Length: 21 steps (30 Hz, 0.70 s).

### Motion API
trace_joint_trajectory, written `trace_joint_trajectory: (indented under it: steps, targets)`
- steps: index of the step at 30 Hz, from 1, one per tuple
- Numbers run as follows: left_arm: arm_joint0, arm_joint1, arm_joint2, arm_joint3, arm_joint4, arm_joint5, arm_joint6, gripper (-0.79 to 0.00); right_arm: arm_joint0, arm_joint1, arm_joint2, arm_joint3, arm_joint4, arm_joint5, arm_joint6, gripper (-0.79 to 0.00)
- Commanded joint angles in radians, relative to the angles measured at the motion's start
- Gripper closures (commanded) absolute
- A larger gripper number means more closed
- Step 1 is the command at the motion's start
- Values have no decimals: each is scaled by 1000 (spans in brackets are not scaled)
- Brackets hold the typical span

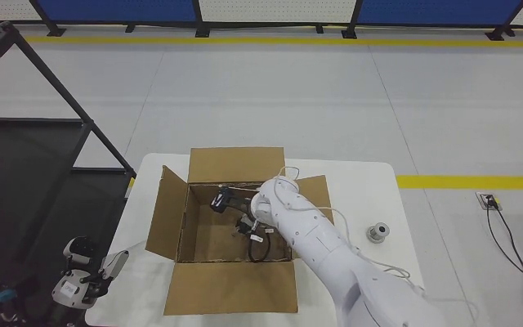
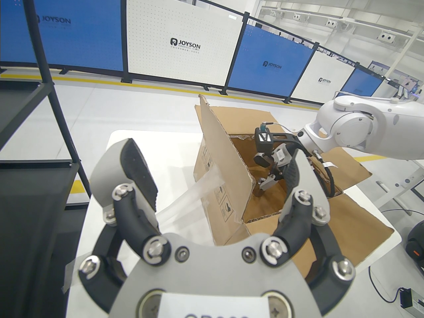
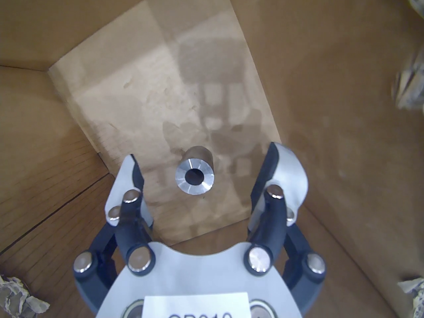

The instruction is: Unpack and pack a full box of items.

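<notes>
Two metal cylinders are in play.

Top view: the outer cylinder (image 1: 377, 233) stands on the worktop (image 1: 359, 176) beside the box (image 1: 229, 286). My right hand (image 1: 245, 222) is down inside the box, and my left hand (image 1: 86, 282) is well outside it.

Left wrist view: my left hand, spread wide, grips nothing.

Right wrist view: my right hand (image 3: 202, 170), spread wide and empty, hangs over the inner cylinder (image 3: 195, 175), which stands upright on the box floor, untouched.

Advice: I should descend centred, then close evenly on its round wall, lest it tip.

the white table (image 1: 359, 180) carries an open cardboard box (image 1: 235, 163) and, apart from it, a small metal cylinder (image 1: 377, 232).
</notes>
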Motion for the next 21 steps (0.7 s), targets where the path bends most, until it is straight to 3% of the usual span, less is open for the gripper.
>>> trace_joint_trajectory:
  steps: [1,12,21]
  targets:
    - [0,0,0,0,0,0,0,-785,-6,11,0,-20,-17,-13,-38,-785]
    - [0,0,0,0,0,0,0,-785,-54,102,33,-243,-108,-1,-145,-785]
    - [0,0,0,0,0,0,0,-785,-198,272,179,-643,-224,48,-165,-785]
